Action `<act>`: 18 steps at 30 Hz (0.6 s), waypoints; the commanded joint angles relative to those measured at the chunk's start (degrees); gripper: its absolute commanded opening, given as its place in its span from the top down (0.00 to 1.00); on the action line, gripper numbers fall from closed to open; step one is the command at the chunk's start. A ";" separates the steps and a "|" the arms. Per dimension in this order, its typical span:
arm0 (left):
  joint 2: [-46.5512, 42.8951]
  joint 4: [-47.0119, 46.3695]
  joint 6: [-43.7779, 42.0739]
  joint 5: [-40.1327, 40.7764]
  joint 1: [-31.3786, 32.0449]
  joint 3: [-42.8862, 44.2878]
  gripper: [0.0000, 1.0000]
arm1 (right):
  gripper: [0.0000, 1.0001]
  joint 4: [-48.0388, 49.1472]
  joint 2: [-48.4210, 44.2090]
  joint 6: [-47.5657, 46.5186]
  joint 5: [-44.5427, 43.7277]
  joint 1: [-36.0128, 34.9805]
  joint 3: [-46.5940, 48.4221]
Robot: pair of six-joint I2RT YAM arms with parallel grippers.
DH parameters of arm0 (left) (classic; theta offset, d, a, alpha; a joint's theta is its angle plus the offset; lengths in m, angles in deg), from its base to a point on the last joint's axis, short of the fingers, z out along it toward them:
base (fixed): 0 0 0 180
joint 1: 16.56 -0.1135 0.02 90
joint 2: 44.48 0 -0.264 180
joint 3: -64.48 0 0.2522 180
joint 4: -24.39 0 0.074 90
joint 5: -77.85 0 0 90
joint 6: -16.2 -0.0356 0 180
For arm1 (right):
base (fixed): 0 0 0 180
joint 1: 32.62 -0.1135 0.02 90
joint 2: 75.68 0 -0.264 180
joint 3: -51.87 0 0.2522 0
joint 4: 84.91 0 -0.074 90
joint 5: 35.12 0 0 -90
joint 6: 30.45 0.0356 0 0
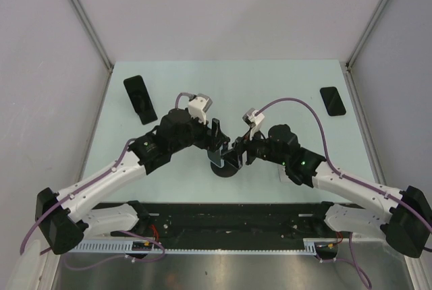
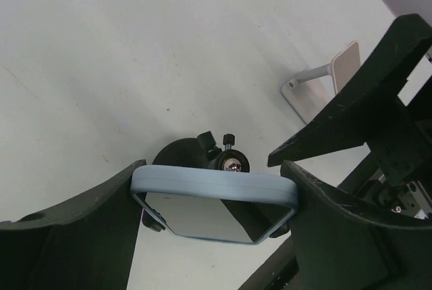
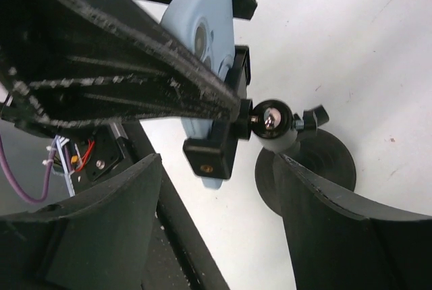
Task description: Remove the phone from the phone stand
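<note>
Currently my left claw (image 2: 214, 189) pinches the blue-cased phone (image 2: 202, 219) by its edges, with it seated in the phone stand (image 3: 331, 158) mid-way across the worktop (image 1: 283, 88); my right claw (image 3: 219, 168) is spread either side of the stand's ball joint (image 3: 270, 119).

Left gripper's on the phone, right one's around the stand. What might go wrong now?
1. The right gripper straddles the ball joint of the stand with gaps either side; if the left gripper pulls the phone, the stand may tip or come along.
2. The left fingers pinch only the phone's upper corners; it might slip.
</note>
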 commanded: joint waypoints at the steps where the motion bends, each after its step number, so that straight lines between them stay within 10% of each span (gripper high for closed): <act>1: -2.30 -10.17 3.73 -1.66 1.42 0.95 1.00 | 0.29 6.23 1.89 1.70 -2.16 -1.04 -0.11; 10: -2.65 -10.43 4.44 -0.69 2.30 0.34 1.00 | 0.51 6.32 4.26 1.70 -4.26 -1.83 -0.19; 18: -3.43 -10.52 3.12 0.09 2.30 -0.28 1.00 | 0.98 2.99 4.27 0.74 -5.50 -2.45 -0.19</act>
